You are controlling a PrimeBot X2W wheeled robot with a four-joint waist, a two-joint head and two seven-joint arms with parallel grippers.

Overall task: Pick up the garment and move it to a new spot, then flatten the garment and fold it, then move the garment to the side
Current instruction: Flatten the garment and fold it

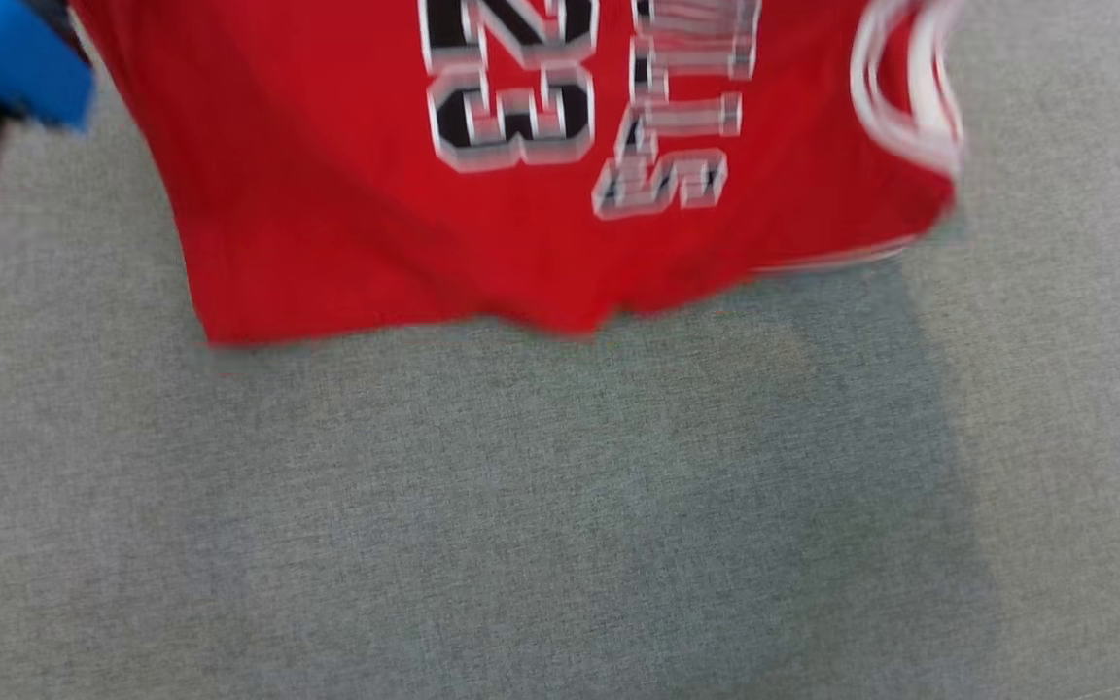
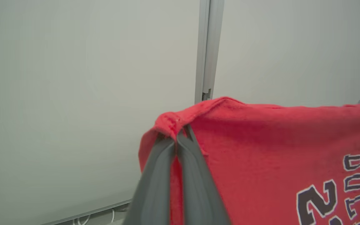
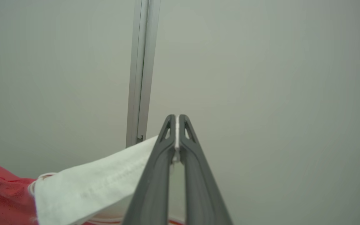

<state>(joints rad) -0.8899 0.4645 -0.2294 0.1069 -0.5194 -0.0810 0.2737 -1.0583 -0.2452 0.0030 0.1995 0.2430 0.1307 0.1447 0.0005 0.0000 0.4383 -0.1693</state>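
The garment [image 1: 346, 175] is a red jersey with white sleeves, black-and-white lettering and white trim. It hangs in the air above the grey surface [image 1: 521, 506], blurred in the head view, its lower edge clear of the cloth below. My left gripper [image 2: 177, 134] is shut on a bunched red corner of the garment [image 2: 261, 147], which stretches off to the right. My right gripper [image 3: 177, 125] is shut on a white trimmed edge of the garment [image 3: 92, 184], pinched thin between the fingertips, with red cloth at the lower left.
A blue object [image 1: 16, 58] and dark gear sit at the upper left of the head view. Both wrist views face a pale wall with a vertical metal strip [image 2: 206, 50]. The jersey's shadow falls on the grey surface below it.
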